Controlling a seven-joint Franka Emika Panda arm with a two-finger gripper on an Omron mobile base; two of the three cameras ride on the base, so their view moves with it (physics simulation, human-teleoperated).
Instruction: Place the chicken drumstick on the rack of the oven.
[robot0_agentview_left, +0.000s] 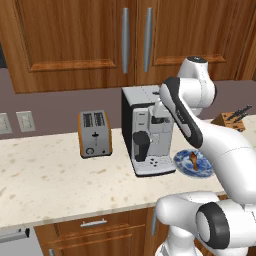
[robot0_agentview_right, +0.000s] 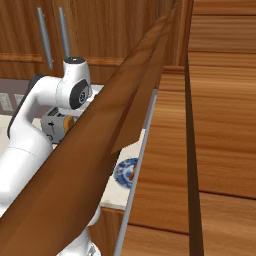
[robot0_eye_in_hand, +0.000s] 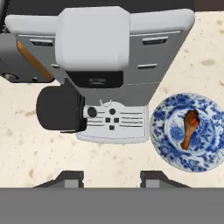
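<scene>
Coffee machine (robot0_eye_in_hand: 111, 74) just beside plate (robot0_eye_in_hand: 166, 144) bearing chicken drumstick (robot0_eye_in_hand: 189, 127).

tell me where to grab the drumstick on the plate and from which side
Probably across the thick meaty end of the chicken drumstick, coming straight down from above. It lies flat on the blue patterned plate, thin end toward the rim, so the hand, open now, should close across its width.

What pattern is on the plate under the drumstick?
The plate under the chicken drumstick has a blue and white ornamental pattern, clearest in the hand view.
</scene>
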